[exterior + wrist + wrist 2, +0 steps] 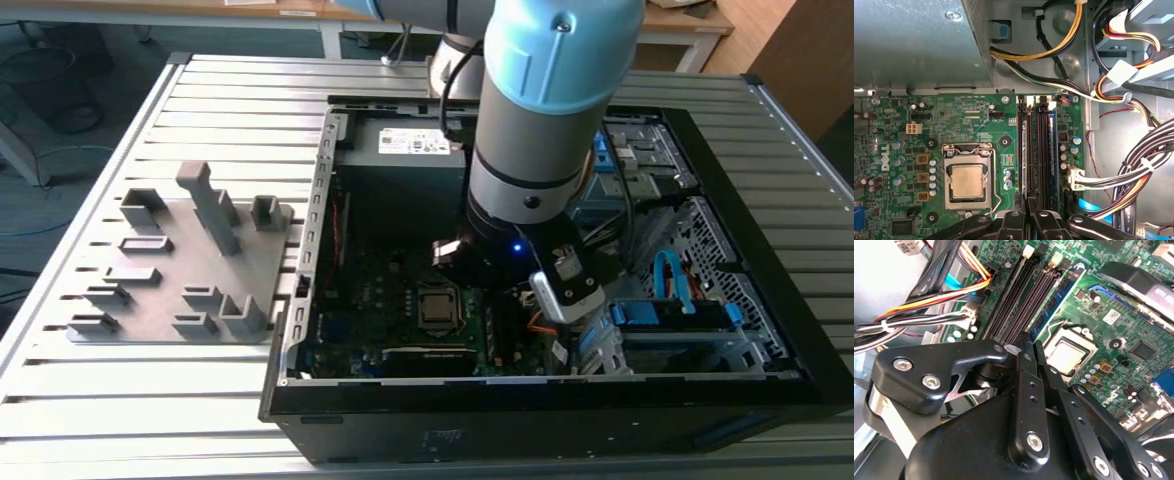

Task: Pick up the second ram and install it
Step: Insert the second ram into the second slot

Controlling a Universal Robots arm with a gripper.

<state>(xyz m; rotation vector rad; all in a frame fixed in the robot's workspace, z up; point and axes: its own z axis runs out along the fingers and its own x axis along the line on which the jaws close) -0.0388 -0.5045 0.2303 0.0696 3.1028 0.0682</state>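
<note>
My gripper [1029,214] hangs low over the motherboard's memory slots [1019,295], inside the open computer case [534,405]. Its two black fingers [1026,357] stand almost together, with only a narrow gap. The second ram [1024,155] shows edge-on as a thin pale strip. It runs from between the fingers along the slot nearest the processor socket [969,181] and stands upright in line with that slot. Another dark blue-green memory stick [1052,150] sits in the outermost slot, beside the cables.
A grey holder block plate [187,262] lies on the slatted table at the exterior view's left. Bundled cables [1134,165] crowd the space beside the slots. The power-supply box [914,40] and the drive cage [674,315] flank the motherboard.
</note>
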